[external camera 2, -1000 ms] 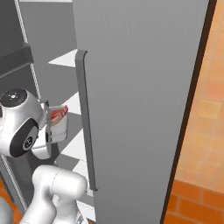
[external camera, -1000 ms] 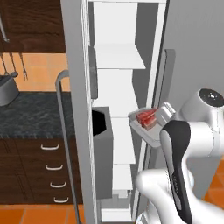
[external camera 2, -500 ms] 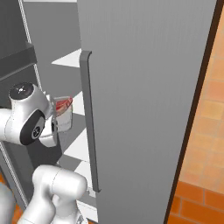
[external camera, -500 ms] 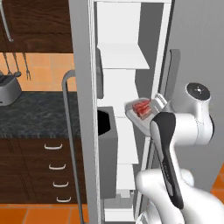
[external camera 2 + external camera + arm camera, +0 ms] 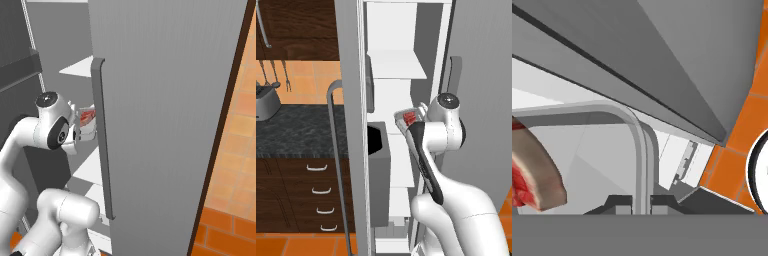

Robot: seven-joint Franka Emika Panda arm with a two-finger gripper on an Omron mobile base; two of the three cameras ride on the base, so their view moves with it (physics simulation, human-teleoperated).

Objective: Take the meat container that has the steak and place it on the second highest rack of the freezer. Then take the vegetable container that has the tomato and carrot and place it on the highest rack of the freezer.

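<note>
The meat container [image 5: 408, 118] is a small clear tray with the red, pale-streaked steak [image 5: 409, 117] in it. It hangs in the open freezer [image 5: 401, 45], below a white rack [image 5: 396, 65] and above another white panel [image 5: 401, 162]. From the right base view the container [image 5: 86, 124] sits just left of the closed grey door's handle [image 5: 102, 145]. In the hand view my gripper [image 5: 640, 201] is shut on the container's clear rim [image 5: 639, 145], and the steak [image 5: 532, 175] lies at the left. The vegetable container is out of view.
The freezer's open door [image 5: 350, 125] with its long handle [image 5: 336, 150] stands left of the arm, with a grey bin [image 5: 381, 175] on its inner side. A dark counter [image 5: 291, 132] with drawers lies further left. The closed grey door [image 5: 165, 100] is close on the right.
The container has risen and moved left, deeper into the freezer opening, still held. The wrist has swung up with it.
</note>
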